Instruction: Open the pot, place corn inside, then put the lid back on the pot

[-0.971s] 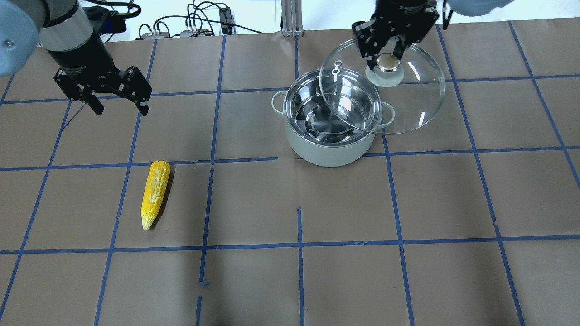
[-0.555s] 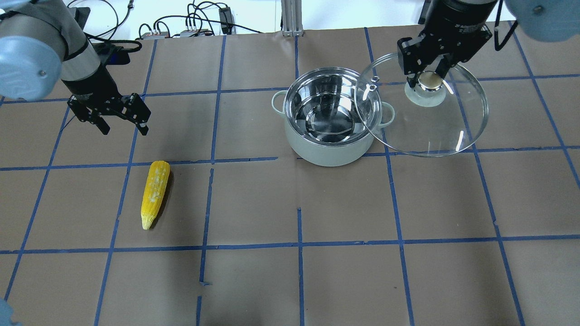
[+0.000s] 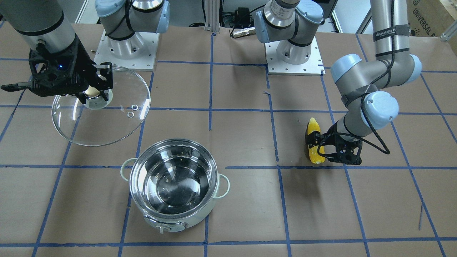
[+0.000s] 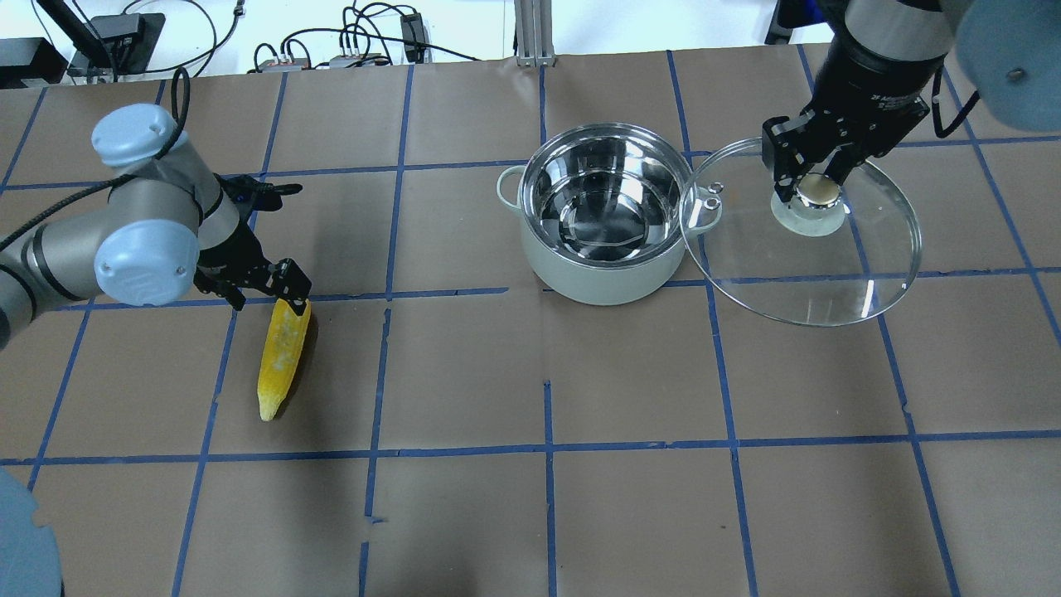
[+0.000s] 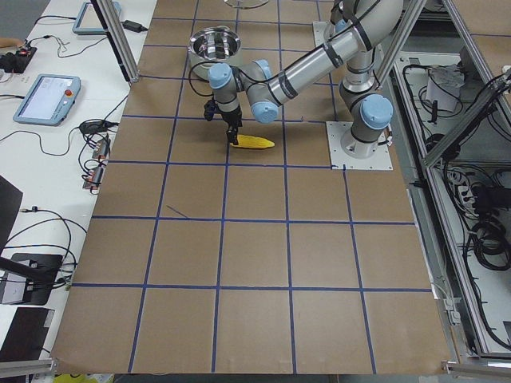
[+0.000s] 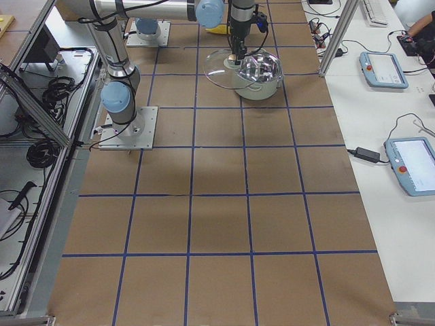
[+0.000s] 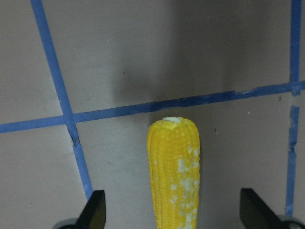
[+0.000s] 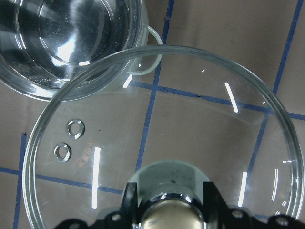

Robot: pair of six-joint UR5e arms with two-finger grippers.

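The pot (image 4: 609, 286) stands open at the table's far middle, steel inside empty; it also shows in the front view (image 3: 178, 218). The corn (image 4: 280, 365) lies on the brown paper at the left, thick end toward the far edge. My left gripper (image 4: 267, 296) is open, low over the corn's thick end, one finger on each side of it; the left wrist view shows the corn (image 7: 175, 162) between the fingertips. My right gripper (image 4: 816, 186) is shut on the knob of the glass lid (image 4: 816, 274) and holds it right of the pot, above the table.
Cables and power boxes (image 4: 356, 46) lie along the table's far edge, beside an aluminium post (image 4: 530, 33). The two arm base plates (image 3: 125, 57) sit at the robot's side. Blue tape lines grid the brown paper.
My left gripper has come down and toward the corn and now straddles its thick end. My right gripper has carried the lid further right, off the pot's opening.
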